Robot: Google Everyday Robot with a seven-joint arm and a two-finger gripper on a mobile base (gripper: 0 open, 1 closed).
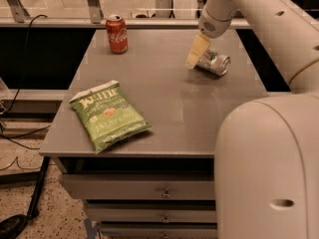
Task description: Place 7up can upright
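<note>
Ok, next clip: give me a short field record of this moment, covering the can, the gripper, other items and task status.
7up can: lying on its side, far right part of the table
gripper: low over the table at the can's left end; whether it touches the can cannot be told
red cola can: upright, far left corner
chip bag: green, lying flat near the front left edge
task status: can not yet upright

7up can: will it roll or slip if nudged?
Likely rolls: the 7up can lies on its side on the smooth table. Probably slippery, being bare metal. The gripper sits at one end, so a push may spin it.
</note>
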